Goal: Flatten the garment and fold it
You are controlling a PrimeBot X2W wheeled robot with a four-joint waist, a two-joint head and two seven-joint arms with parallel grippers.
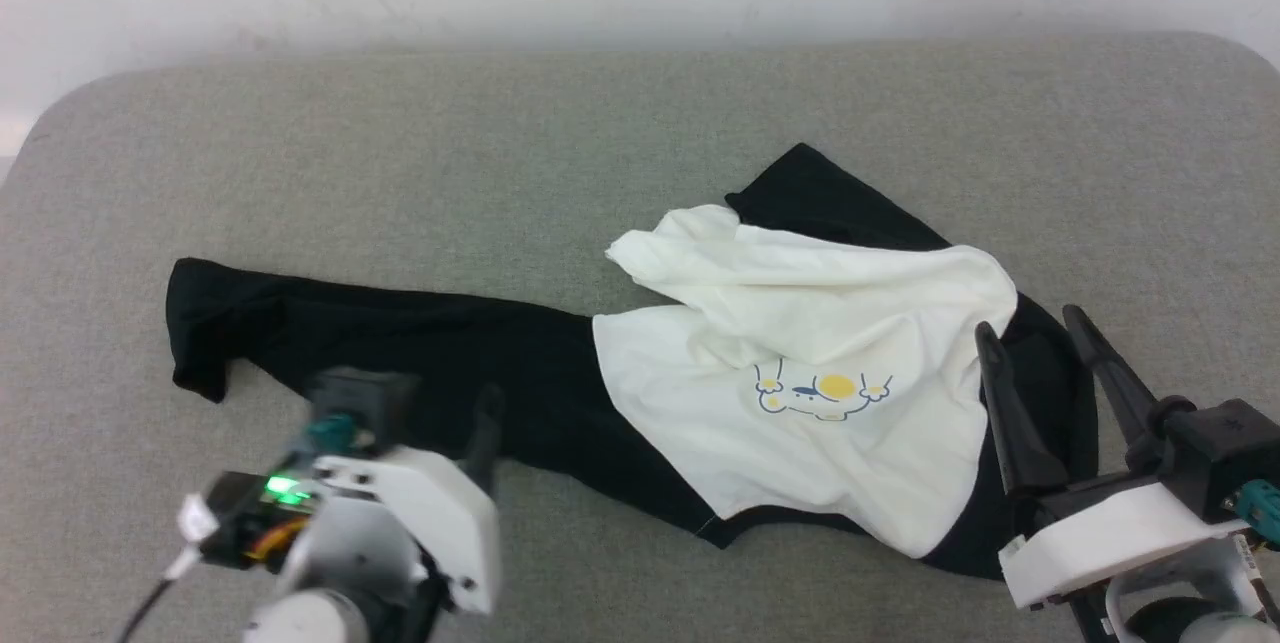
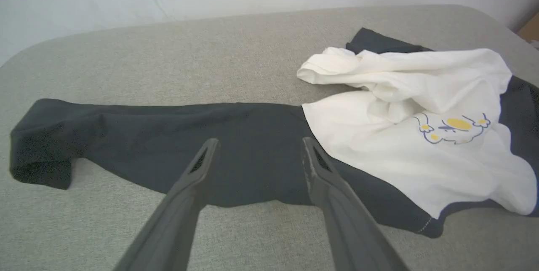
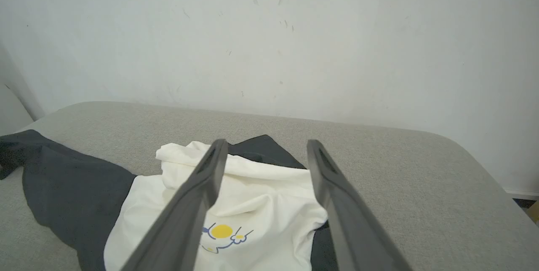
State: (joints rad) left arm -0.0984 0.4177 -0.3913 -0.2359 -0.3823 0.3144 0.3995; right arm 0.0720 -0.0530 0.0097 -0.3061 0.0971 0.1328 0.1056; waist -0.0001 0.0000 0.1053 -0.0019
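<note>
left claw (image 1: 420, 401) blurred, garment (image 2: 379, 153) – edge cropped

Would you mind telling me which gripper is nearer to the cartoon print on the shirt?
Right. The right gripper hovers just right of the cartoon print; the left gripper sits farther left, by the black sleeve.

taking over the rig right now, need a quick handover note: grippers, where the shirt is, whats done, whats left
Left gripper: open, fingers spread over the black sleeve, holding nothing.
Right gripper: open, at the shirt's right edge, holding nothing.
Shirt: on the grey table, white body bunched up on the right with the print showing, one sleeve stretched out to the left.
Done: that sleeve lies roughly straight.
Left: spread the bunched body flat, then all the folding.
</note>
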